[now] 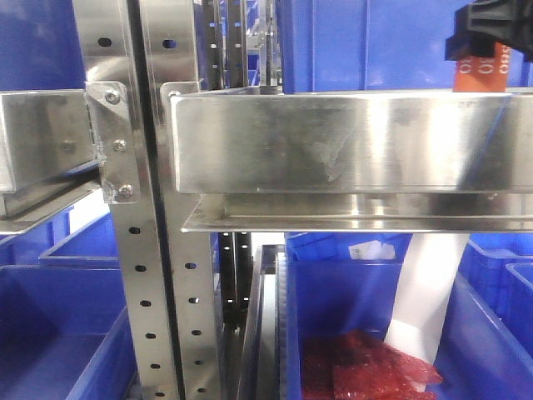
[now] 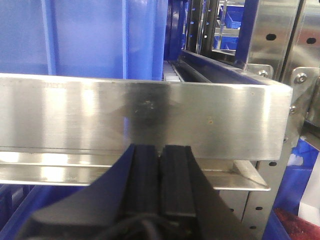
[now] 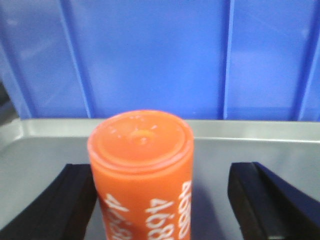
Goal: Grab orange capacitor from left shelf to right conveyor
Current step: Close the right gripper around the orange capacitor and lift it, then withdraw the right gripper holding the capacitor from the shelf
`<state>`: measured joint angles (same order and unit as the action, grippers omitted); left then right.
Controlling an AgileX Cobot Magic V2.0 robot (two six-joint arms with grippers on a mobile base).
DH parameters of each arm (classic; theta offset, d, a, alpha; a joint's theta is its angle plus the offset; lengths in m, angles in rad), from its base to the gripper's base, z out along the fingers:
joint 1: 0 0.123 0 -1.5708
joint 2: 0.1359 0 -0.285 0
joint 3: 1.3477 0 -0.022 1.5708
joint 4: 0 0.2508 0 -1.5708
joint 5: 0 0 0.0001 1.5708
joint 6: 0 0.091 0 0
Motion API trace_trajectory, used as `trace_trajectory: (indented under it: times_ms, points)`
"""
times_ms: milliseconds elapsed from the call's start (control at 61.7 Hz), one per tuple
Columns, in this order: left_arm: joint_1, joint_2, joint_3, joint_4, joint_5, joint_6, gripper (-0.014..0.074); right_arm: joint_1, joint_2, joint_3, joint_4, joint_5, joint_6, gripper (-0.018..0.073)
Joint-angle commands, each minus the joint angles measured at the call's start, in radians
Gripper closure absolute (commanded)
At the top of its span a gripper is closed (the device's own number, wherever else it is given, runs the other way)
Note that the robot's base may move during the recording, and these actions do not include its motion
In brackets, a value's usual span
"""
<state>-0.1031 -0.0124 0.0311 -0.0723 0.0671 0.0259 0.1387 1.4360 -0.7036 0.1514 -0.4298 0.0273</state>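
- One orange capacitor [image 3: 142, 165], centre of the right wrist view.
- Two grippers: left gripper [image 2: 160, 150], right gripper [image 3: 161, 169].
- Two steel shelves in the front view: wide shelf [image 1: 333, 137] across centre and right, cut-off shelf [image 1: 37, 137] at the left edge.
- Two perforated uprights [image 1: 200, 283], side by side, left of centre.
- Blue bins [image 1: 350, 308]: at least five, edges cropped.

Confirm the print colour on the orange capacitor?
White "4680" lettering on the orange capacitor; it shows best in the right wrist view.
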Motion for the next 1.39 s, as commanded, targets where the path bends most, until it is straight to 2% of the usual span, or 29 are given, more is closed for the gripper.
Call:
trace_trajectory:
  times_ms: [0,243,324,389,583,713,924,1134,1231,1377]
  points:
    - [-0.007,-0.013,-0.005,-0.002,-0.089,-0.001,0.0723,-0.001,-0.004,-0.043,0.002,-0.110,0.025,-0.0064]
    - [-0.007,-0.013,-0.005,-0.002,-0.089,-0.001,0.0723,-0.001,0.064,-0.089,-0.028,-0.143,0.027,-0.0062]
    - [-0.007,-0.013,-0.005,-0.002,-0.089,-0.001,0.0723,-0.001,0.083,-0.109,-0.048,-0.143,0.027,-0.0029]
    - [-0.007,-0.013,-0.005,-0.002,-0.089,-0.001,0.0723,-0.001,0.094,-0.121,-0.057,-0.142,0.027,0.0028]
    - [-0.007,-0.013,-0.005,-0.002,-0.089,-0.001,0.0723,-0.002,0.115,-0.125,-0.066,-0.118,0.027,0.0336]
    - [-0.007,-0.013,-0.005,-0.002,-0.089,-0.001,0.0723,-0.002,0.087,-0.125,-0.092,-0.096,0.027,0.0442]
    - [-0.007,-0.013,-0.005,-0.002,-0.089,-0.001,0.0723,-0.002,-0.091,-0.125,-0.151,0.047,0.027,0.0452]
    - [-0.007,-0.013,-0.005,-0.002,-0.089,-0.001,0.0723,-0.002,-0.349,-0.121,-0.201,0.331,0.027,0.0452]
    - [-0.007,-0.013,-0.005,-0.002,-0.089,-0.001,0.0723,-0.002,-0.481,-0.090,-0.207,0.445,0.027,0.0452]
    - [-0.007,-0.013,-0.005,-0.002,-0.089,-0.001,0.0723,-0.002,-0.668,0.007,-0.208,0.516,0.027,0.0452]
